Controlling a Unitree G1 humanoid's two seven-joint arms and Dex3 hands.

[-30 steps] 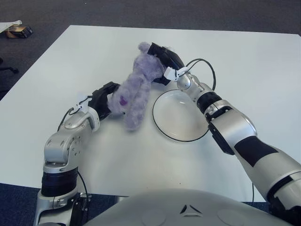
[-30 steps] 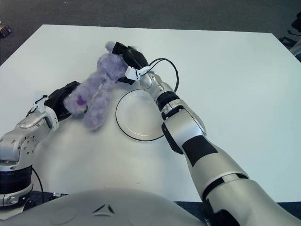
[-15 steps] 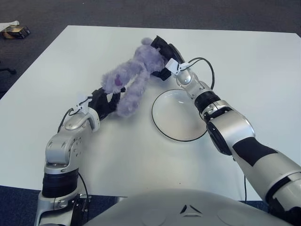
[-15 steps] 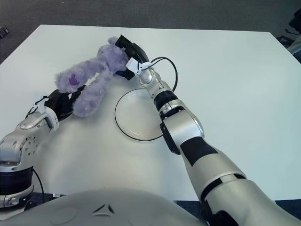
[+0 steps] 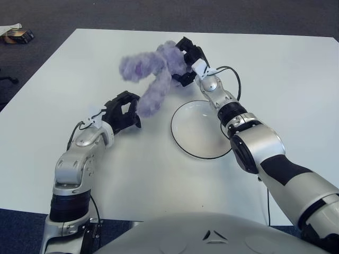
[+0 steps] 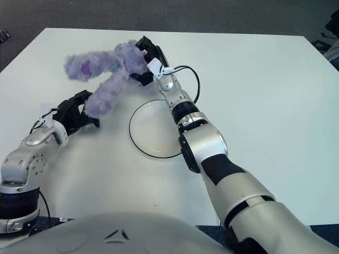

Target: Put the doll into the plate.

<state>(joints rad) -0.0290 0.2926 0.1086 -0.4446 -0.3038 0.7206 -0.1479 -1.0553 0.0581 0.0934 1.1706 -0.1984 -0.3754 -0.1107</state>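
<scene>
A fluffy purple doll (image 5: 153,71) hangs in the air above the white table, left of the plate. My right hand (image 5: 189,62) is shut on its head end and carries it; its limbs dangle down and to the left. The white plate (image 5: 202,129) with a dark rim lies on the table just below and right of the doll, with nothing in it. My left hand (image 5: 123,113) is lower left of the doll, apart from it, its fingers nearly closed and holding nothing.
The white table (image 5: 296,79) stretches wide to the right and far side. A black cable (image 5: 233,74) loops off my right wrist. A small box (image 5: 18,36) lies on the dark floor beyond the table's far left corner.
The left hand has let go of the doll. The right hand has lifted the doll higher, and its legs have swung up and to the left.
</scene>
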